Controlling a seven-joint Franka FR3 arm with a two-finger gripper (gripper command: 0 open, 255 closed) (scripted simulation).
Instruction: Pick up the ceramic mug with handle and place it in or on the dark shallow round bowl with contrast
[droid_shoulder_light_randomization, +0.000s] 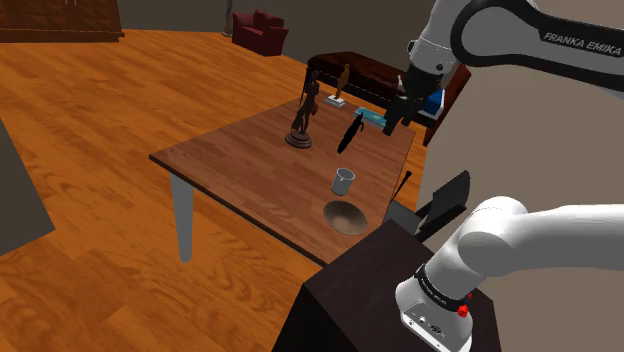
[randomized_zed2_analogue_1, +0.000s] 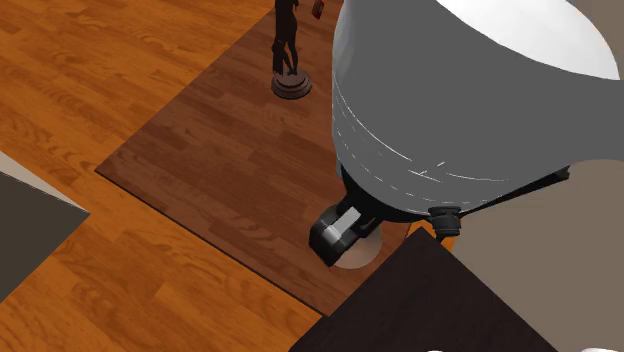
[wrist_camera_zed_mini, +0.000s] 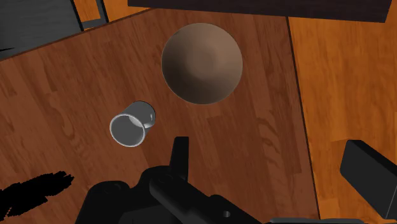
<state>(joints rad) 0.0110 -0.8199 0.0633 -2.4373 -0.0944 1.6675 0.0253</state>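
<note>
Closest to the lens, the white arm is arching over the scene from its dark box stand, which is sitting against the near edge of the brown wooden worktop. On the far part of that worktop, a dark figurine is standing upright on its round base. The black gripper is hanging high over the far side of the worktop, in the shoulder view to the right of the figurine, and whether it is spread or pressed together cannot be told. It is gripping nothing. Near the stand-side edge, the shallow round bowl, brownish inside, is resting on the wood. The grey mug is standing upright just beside the bowl, on the bowl's far side from the stand, with a narrow strip of wood showing between them. In the shoulder view the mug is sitting well below the gripper and closer to the stand, well apart from it. In the wrist view the mug is lying ahead of the gripper and off to one side, untouched, with the bowl beyond it.
</note>
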